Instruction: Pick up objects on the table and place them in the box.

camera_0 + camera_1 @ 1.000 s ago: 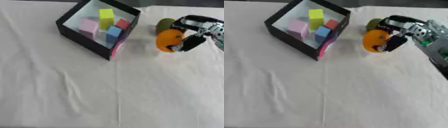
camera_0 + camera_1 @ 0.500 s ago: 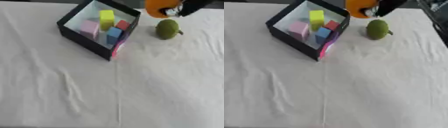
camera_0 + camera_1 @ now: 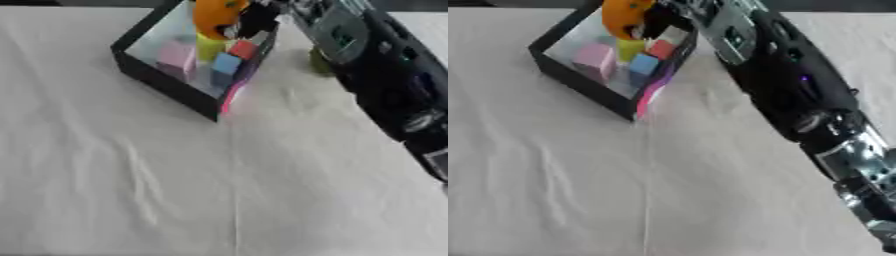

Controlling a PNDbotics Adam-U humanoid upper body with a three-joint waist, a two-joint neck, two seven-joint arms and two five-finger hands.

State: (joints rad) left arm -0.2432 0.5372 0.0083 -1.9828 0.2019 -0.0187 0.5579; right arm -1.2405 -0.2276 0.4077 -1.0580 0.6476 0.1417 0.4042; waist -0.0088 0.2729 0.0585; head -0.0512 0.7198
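Right hand (image 3: pixel 254 17), curled round the orange object (image 3: pixel 214 15), is now carried over the box (image 3: pixel 166 82) at 12 o'clock. Release is judged next; the green object (image 3: pixel 319 60) is left on the tabletop (image 3: pixel 131 190).

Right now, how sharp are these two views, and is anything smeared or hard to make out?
Left eye view: soft all over; the robot hand and orange object smear over the box; a green object is mostly hidden behind the arm. Right eye view: equally blurred, blocks in the box lack crisp edges.
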